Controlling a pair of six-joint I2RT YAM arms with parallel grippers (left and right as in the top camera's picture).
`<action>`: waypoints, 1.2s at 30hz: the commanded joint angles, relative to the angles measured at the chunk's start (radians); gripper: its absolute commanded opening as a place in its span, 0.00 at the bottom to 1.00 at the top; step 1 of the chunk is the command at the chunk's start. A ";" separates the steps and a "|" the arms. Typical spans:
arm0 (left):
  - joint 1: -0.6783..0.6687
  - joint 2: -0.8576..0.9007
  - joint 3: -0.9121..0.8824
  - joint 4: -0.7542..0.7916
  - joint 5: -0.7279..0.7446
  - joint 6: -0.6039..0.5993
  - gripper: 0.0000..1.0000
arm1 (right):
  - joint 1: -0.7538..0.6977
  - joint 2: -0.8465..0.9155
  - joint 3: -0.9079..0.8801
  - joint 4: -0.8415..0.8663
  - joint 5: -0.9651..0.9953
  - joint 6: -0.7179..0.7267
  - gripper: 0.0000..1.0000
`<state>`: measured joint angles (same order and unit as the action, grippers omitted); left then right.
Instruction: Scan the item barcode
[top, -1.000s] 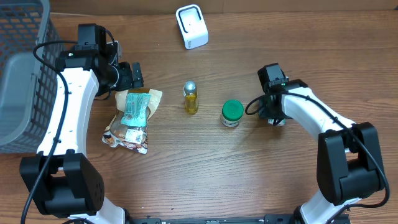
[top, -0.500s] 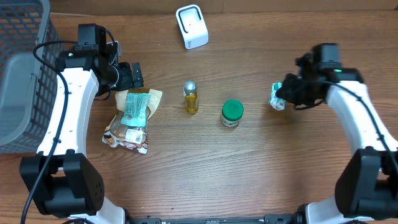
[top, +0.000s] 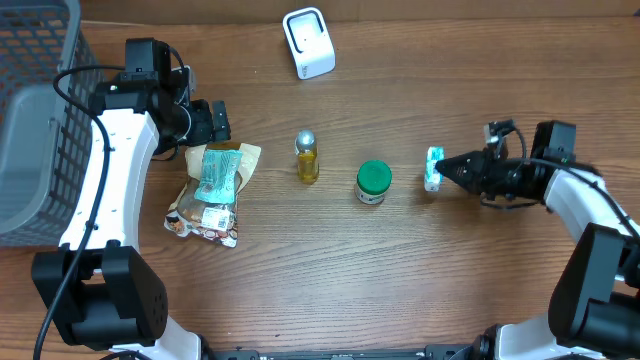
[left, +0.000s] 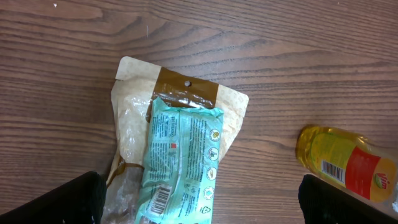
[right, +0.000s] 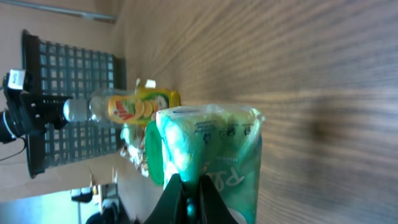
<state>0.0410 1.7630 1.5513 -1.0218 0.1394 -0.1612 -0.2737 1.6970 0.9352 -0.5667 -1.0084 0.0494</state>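
Note:
My right gripper (top: 447, 168) is shut on a small green and white packet (top: 433, 168), pinching its edge and holding it just above the table, right of the green-lidded jar (top: 373, 182). The right wrist view shows the packet (right: 214, 146) filling the centre, with the thin fingers (right: 177, 202) of the gripper (right: 191, 200) closed on it. No barcode on it is readable. The white scanner (top: 308, 42) stands at the back centre. My left gripper (top: 215, 122) hangs open over a teal packet (left: 180, 162) that lies on a beige pouch (left: 134, 106).
A yellow bottle (top: 306, 157) stands between the snack pile (top: 205, 210) and the jar; its barcode label shows in the left wrist view (left: 348, 165). A dark mesh basket (top: 30, 120) sits at the far left edge.
The right arm rose and tilted, lifting the green packet beside the jar, and now points left with it. The left arm has not moved.

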 joint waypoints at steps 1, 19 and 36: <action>-0.002 -0.017 0.018 0.002 0.008 0.011 0.99 | -0.001 0.037 -0.109 0.171 -0.078 0.076 0.04; -0.002 -0.017 0.018 0.002 0.008 0.011 1.00 | -0.001 0.134 -0.216 0.429 0.027 0.199 0.04; -0.002 -0.017 0.018 0.002 0.008 0.011 1.00 | -0.003 0.116 -0.210 0.426 0.009 0.213 0.31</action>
<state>0.0410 1.7630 1.5513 -1.0214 0.1394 -0.1612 -0.2745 1.8236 0.7231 -0.1425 -0.9836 0.2630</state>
